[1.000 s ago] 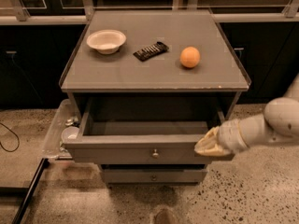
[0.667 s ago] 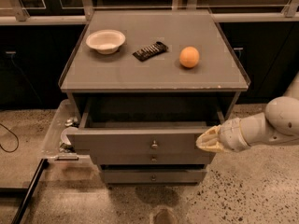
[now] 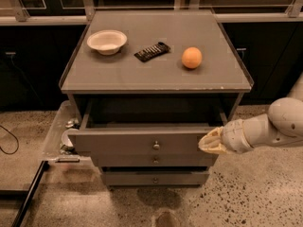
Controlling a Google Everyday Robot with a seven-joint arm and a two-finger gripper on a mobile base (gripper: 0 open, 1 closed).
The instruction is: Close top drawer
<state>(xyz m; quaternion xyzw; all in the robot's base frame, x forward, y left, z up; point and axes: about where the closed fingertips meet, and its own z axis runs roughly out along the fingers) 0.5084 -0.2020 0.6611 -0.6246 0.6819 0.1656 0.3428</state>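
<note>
My pincer (image 3: pixel 211 143) sits at the right end of the top drawer (image 3: pixel 137 142), apparently touching its leftward-running front; released or clenched, I cannot tell.

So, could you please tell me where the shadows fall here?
Camera view: the wide grey wooden top drawer is dark inside, shaded by the grey cabinet top; the cream gripper at the drawer front's right end is brightly lit.
</note>
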